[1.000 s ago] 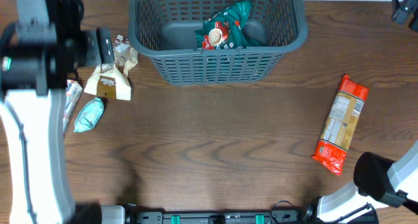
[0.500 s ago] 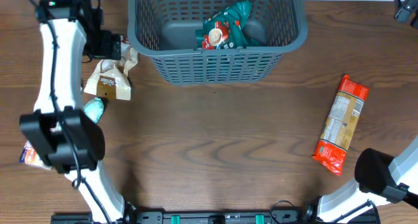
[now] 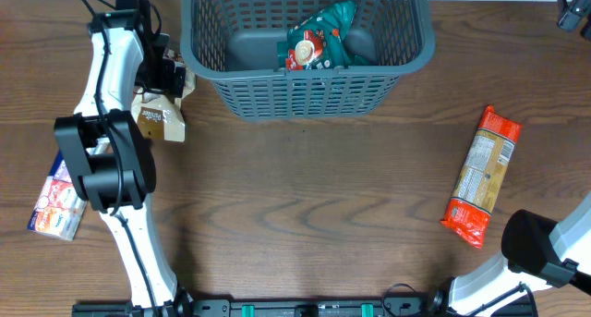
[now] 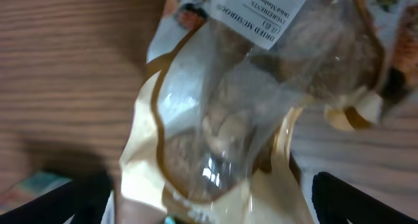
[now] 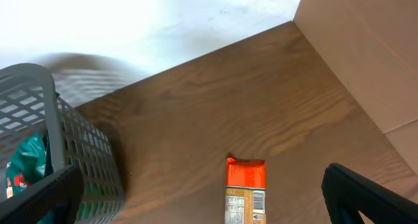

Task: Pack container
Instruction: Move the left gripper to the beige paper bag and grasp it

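Since half a second ago your left arm has swung in toward the container, so the left hand (image 3: 171, 75) now sits over the top end of the dried mushroom packet (image 3: 159, 121), just beside the container's left wall.

Overhead: the container (image 3: 305, 95) is at the far middle of the counter (image 3: 295, 215) with a green snack packet (image 3: 319, 38) already inside. An orange packet (image 3: 482, 174) lies well off to the right, and a pink-and-white packet (image 3: 57, 195) is far left.

Left wrist: the mushroom packet fills the view. Your fingers (image 4: 72, 201) are spread wide either side of it with nothing pinched, and I can't tell if they touch it. I'd call this the reach-to-grasp step. Next you'd want to settle lower, close on the packet, then carry it over the rim.

Right wrist: the right hand (image 5: 202, 174) is gaping wide and empty, up high looking down on the orange packet and a corner of the container.
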Action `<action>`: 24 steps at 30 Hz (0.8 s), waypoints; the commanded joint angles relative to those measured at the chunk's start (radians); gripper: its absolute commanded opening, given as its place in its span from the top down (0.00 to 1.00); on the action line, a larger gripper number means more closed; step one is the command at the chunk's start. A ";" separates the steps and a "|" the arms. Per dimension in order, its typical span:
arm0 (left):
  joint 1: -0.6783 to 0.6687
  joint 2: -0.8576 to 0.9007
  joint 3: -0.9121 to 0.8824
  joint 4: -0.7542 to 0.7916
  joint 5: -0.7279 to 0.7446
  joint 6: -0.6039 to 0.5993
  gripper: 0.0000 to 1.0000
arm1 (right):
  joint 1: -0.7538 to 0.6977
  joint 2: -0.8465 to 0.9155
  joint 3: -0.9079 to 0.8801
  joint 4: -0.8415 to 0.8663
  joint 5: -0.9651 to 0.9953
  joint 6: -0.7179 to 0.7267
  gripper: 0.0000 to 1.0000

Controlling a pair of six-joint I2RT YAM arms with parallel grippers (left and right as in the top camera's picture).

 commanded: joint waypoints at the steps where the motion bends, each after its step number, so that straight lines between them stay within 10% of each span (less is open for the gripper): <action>1: 0.003 0.040 0.013 0.023 0.011 0.050 0.01 | -0.010 0.001 -0.001 -0.001 0.007 0.007 0.01; 16: 0.003 0.124 0.009 0.096 0.011 0.056 0.02 | -0.010 0.001 -0.001 -0.043 0.052 0.006 0.01; 24: 0.000 0.117 0.009 0.063 0.018 0.054 0.72 | -0.010 0.001 -0.001 -0.051 0.056 0.006 0.01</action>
